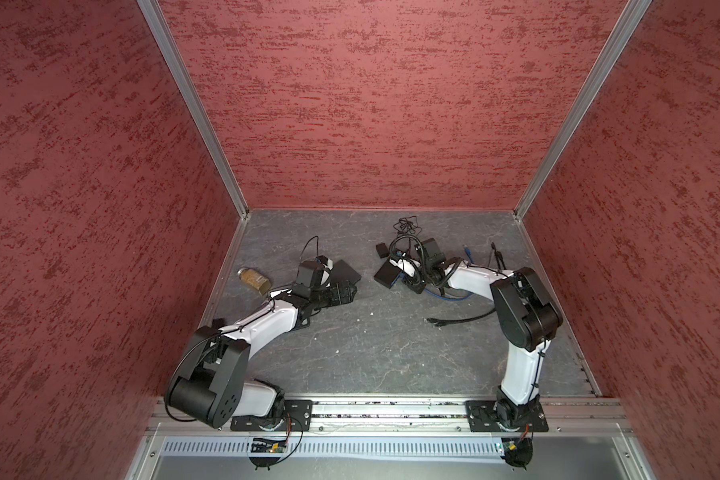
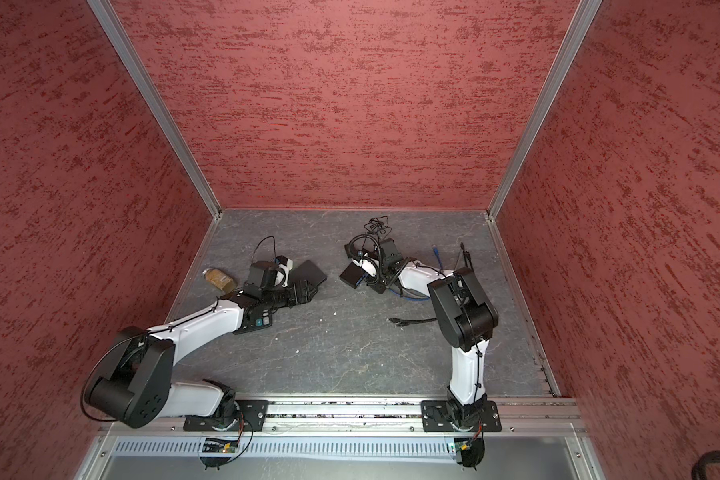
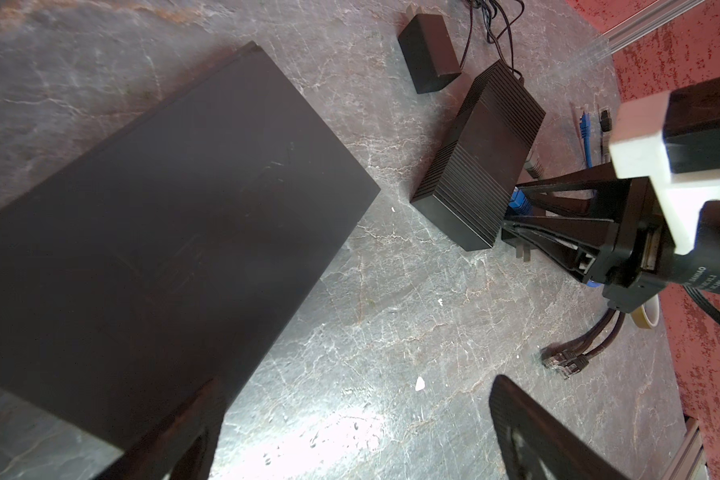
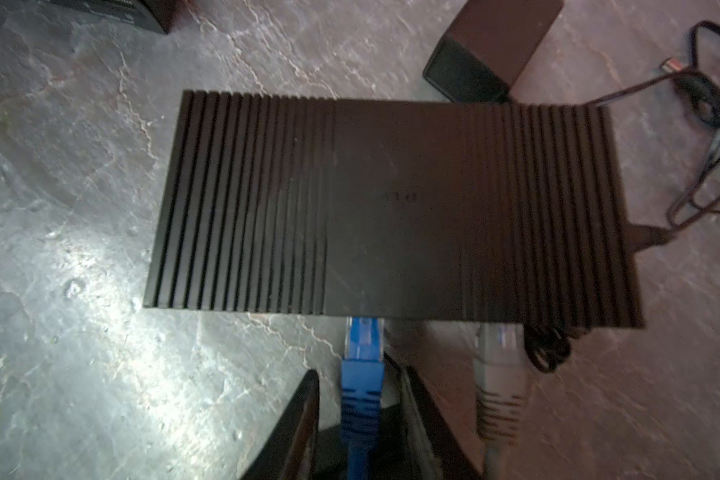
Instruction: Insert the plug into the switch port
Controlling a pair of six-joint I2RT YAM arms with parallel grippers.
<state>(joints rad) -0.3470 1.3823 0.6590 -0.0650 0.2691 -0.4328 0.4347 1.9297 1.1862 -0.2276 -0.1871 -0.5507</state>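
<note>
The black ribbed switch (image 4: 391, 208) lies flat on the grey table, seen in both top views (image 1: 386, 277) (image 2: 352, 275) and in the left wrist view (image 3: 479, 166). The blue plug (image 4: 361, 365) sits in a port on its near edge, with a grey plug (image 4: 500, 374) in a port beside it. My right gripper (image 4: 356, 376) (image 1: 400, 279) straddles the blue plug, open, with a narrow gap on each side of it. My left gripper (image 3: 356, 382) (image 1: 344, 291) is wide open over bare table next to a flat black box (image 3: 163, 228), holding nothing.
A black power adapter (image 3: 429, 54) with tangled thin wire lies behind the switch. A spice jar (image 1: 254, 280) lies at the left. A black cable with loose plugs (image 1: 437, 321) and blue cable loops (image 1: 454, 296) lie near the right arm. Red walls enclose three sides.
</note>
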